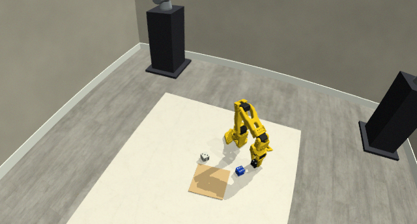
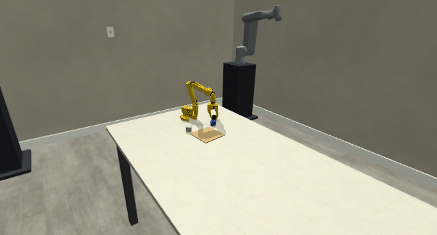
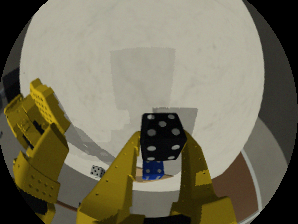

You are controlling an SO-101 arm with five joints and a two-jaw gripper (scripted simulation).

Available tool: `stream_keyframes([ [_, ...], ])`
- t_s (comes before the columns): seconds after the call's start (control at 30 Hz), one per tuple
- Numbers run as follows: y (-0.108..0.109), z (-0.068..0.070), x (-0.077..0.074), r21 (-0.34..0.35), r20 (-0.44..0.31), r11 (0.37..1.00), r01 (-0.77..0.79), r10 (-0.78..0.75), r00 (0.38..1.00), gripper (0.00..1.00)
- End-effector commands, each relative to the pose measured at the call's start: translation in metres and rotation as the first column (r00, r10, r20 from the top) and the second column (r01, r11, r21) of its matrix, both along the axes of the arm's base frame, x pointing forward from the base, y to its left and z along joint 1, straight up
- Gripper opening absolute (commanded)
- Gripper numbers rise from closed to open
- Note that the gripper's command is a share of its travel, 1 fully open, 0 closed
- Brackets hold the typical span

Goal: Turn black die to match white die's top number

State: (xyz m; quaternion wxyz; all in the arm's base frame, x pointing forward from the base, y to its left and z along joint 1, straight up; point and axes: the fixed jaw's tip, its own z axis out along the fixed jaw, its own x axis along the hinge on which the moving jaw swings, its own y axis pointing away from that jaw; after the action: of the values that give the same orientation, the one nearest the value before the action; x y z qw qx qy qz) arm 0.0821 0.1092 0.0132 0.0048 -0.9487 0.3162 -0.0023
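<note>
Gripper (image 3: 161, 163) clamps the black die (image 3: 162, 137), a white-pipped cube held above the table beside the blue die (image 1: 240, 170).

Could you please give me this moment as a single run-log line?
hand: shut on black die | black die: lifted, off mat | blue die: on table beside mat | white die: on table

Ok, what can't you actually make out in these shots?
- White die: top pips too small in the top view.
- Black die: held in the gripper; its side faces are covered by the fingers in the wrist view.
- Blue die: partly hidden behind the black die there.
- Mat: shadowed by the arm.
</note>
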Motion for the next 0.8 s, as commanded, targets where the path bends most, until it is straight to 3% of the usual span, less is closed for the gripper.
stream_keyframes([
  [0.0, 0.0087, 0.0064, 0.0052, 0.05, 0.035, 0.999, -0.001, -0.001, 0.999, 0.01],
  [0.3, 0.0087, 0.0064, 0.0052, 0.05, 0.035, 0.999, -0.001, -0.001, 0.999, 0.16],
  [0.77, 0.0087, 0.0064, 0.0052, 0.05, 0.035, 0.999, -0.001, -0.001, 0.999, 0.2],
])
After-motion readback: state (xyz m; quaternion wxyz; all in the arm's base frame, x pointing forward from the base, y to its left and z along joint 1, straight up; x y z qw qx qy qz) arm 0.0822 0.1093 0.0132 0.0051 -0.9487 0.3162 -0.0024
